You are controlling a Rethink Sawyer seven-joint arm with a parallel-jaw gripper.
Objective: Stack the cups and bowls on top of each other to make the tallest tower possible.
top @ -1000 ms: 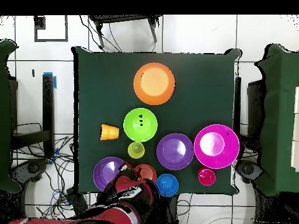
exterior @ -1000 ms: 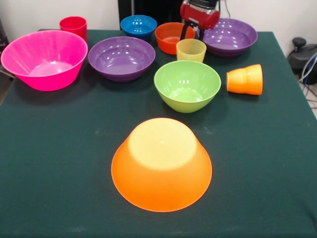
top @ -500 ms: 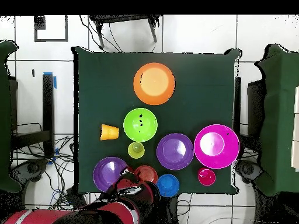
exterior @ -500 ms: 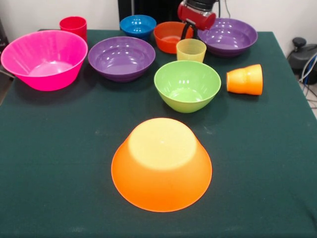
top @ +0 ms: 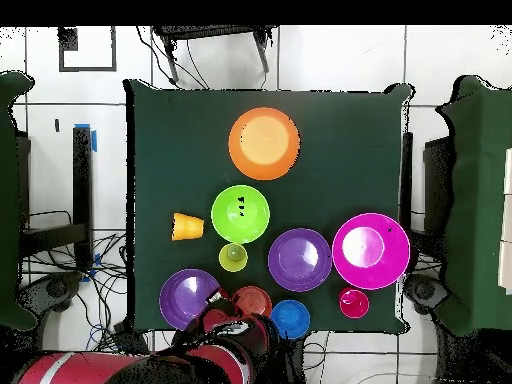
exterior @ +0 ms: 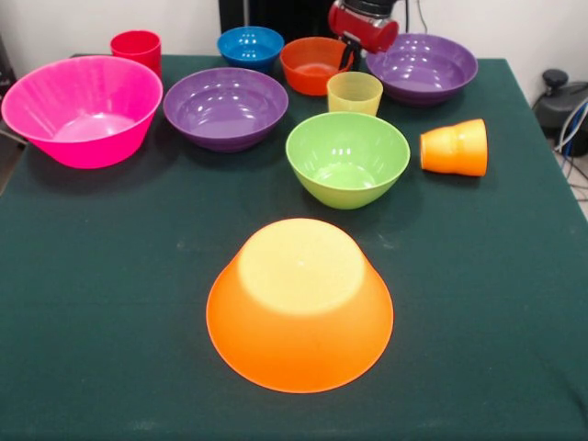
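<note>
An orange cup lies on its side near the table edge, mouth pointing away from the green bowl. The tool hovers at the robot's edge; its fingers are closed.

Glossy plastic bowls, seven: big pink bowl, big orange bowl inverted, two purple bowls, green bowl, blue bowl, orange-red bowl.
Smooth plastic cups, three: red cup, pale yellow cup, orange cup.
</note>
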